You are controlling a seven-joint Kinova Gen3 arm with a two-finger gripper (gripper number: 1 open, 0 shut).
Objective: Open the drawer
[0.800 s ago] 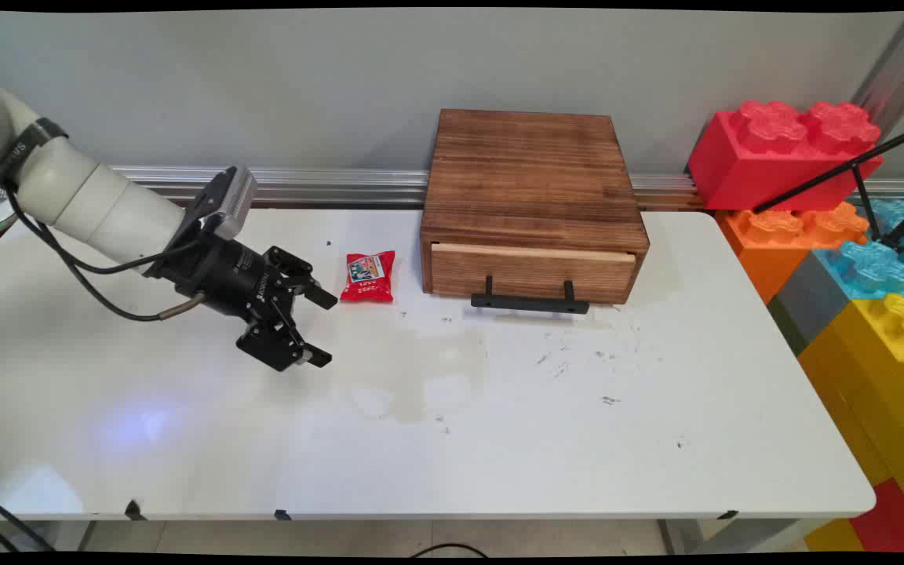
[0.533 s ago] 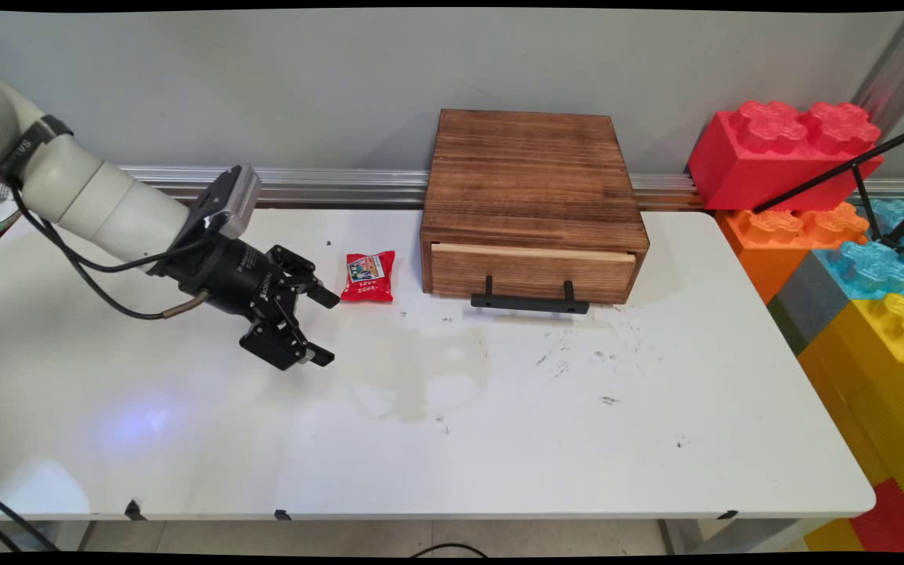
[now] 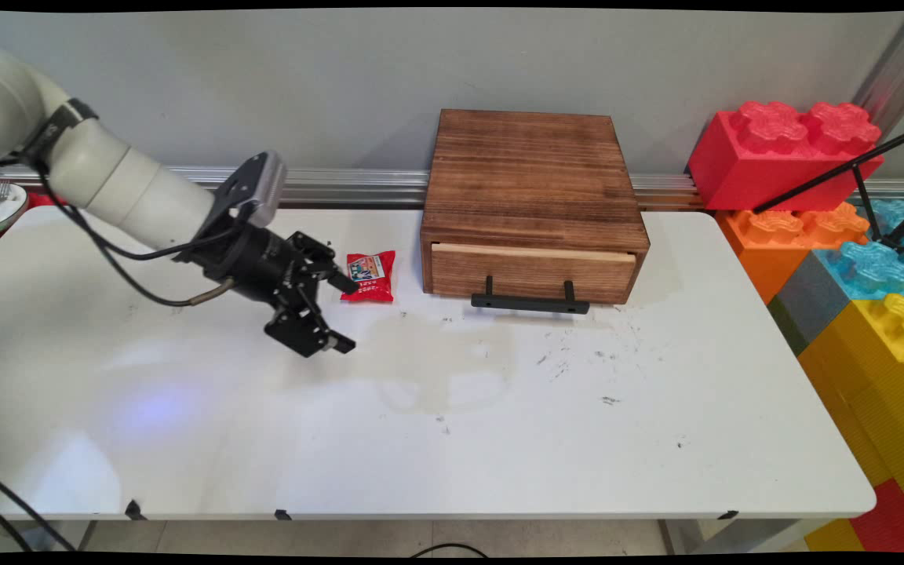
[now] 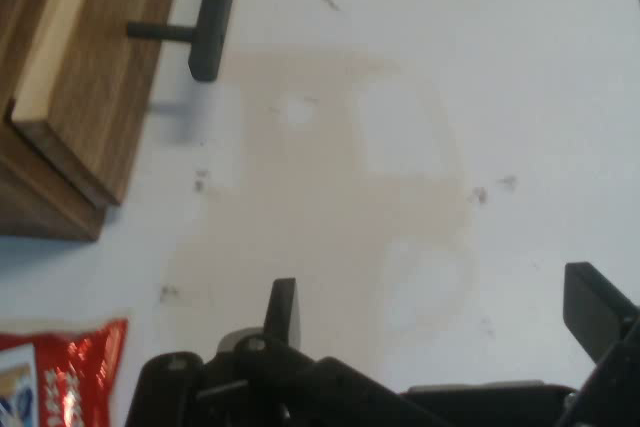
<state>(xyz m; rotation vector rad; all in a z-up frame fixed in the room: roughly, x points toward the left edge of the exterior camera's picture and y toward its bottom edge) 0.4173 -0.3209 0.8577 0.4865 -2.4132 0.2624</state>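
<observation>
While the white worktop stretches wide under everything, scuffed with dark specks and a faint tan stain, the big toy bricks sit well off beyond the end effector's pointing direction, stacked past the worktop's far end: red on top, orange, blue, grey and yellow below. Nearer along that same line stands the wooden drawer box, its drawer front showing a pale top edge and a black bar handle; in the hand view the box and the handle lie ahead and to the upper left, apart from the fingers. Now the white arm, black cables looping beneath it, reaches in low over the worktop, a grey camera block riding on its wrist. And the end effector itself: black, tilted down towards the surface, its two fingers spread wide apart with nothing between them, bare worktop showing in the gap. Smallest of all, the red snack packet lies flat on the worktop just beside the farther finger, towards the wall side; the hand view catches only its corner beside the left finger, outside the gap. Whether finger and packet touch, I can't tell.
</observation>
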